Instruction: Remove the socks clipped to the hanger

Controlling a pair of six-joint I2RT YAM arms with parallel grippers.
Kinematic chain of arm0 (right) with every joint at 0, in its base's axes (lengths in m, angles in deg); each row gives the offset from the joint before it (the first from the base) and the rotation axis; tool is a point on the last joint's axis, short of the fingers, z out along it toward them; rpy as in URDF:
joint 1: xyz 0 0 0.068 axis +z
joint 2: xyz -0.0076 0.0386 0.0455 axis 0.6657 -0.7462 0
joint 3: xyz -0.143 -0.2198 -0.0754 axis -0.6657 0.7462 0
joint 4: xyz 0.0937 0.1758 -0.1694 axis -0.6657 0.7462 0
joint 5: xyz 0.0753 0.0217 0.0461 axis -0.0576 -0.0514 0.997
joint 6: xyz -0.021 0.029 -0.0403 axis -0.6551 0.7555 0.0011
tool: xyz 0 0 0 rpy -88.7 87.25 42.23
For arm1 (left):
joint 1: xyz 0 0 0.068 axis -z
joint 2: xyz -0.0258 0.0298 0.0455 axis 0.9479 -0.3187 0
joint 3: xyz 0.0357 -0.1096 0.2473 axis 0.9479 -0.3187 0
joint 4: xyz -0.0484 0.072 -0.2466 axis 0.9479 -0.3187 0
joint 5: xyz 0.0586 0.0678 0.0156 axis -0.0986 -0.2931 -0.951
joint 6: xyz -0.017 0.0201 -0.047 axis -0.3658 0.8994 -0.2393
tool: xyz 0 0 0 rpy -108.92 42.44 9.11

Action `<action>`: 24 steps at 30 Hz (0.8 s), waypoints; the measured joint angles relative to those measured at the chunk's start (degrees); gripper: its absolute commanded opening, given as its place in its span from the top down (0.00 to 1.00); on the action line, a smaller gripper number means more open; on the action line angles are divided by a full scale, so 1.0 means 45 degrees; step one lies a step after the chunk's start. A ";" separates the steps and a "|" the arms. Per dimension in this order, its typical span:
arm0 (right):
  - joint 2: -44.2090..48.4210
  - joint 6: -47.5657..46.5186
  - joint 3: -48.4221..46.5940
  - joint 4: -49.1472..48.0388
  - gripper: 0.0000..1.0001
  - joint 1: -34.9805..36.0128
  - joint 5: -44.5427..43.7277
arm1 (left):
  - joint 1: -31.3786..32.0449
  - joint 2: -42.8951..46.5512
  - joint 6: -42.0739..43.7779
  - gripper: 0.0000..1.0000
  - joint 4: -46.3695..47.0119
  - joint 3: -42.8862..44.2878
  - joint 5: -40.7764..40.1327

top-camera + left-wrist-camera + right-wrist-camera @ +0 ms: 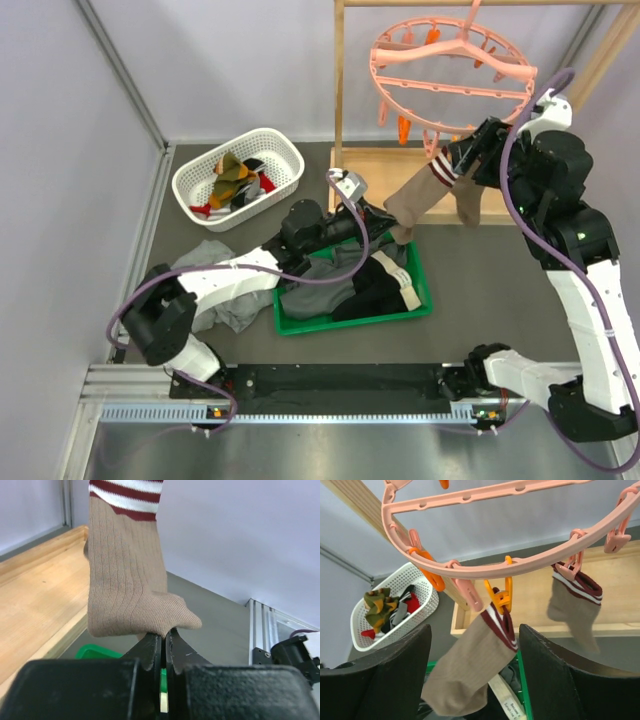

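Observation:
The pink hanger hangs from the wooden rack, and two tan socks with maroon-and-white cuffs are clipped to its ring. An orange clip holds one sock by the cuff. This sock slants down and left to my left gripper, which is shut on its toe. In the top view that grip is at the sock's lower end. The second sock hangs under a pink clip. My right gripper is open, with its fingers either side of the first sock's cuff, just below the ring.
A white basket at the back left holds several loose socks. A green tray with grey and black garments lies under the left arm. The wooden rack has a flat base board behind the tray. A grey cloth lies on the table.

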State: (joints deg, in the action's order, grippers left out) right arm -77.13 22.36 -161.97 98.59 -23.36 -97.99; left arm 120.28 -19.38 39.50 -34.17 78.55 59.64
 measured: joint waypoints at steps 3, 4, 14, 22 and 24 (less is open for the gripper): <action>-0.0146 -0.0243 0.0000 0.0102 0.33 0.0000 0.0010 | 0.0000 0.0695 0.0005 1.00 -0.0136 -0.0248 0.0000; -0.0199 -0.0335 0.0010 0.0073 0.34 0.0000 0.0044 | 0.0000 0.0899 0.0005 1.00 -0.0146 -0.0330 0.0000; -0.0806 -0.0942 0.0481 -0.0971 0.34 0.0000 0.0403 | -0.0117 0.1360 -0.0151 1.00 -0.0738 -0.0481 0.0238; -0.0797 -0.1088 0.1384 -0.2118 0.34 -0.0262 0.1321 | -0.0699 0.1360 -0.1049 1.00 -0.0767 -0.0486 0.0855; -0.0801 -0.1039 0.1608 -0.2293 0.34 -0.0442 0.1889 | -0.0860 0.1360 -0.1273 1.00 -0.0753 -0.0486 0.1010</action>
State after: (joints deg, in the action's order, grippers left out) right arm -80.73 17.68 -154.74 88.28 -25.35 -89.49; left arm 116.41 -13.26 33.78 -37.56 76.37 64.18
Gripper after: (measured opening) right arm 0.665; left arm 0.029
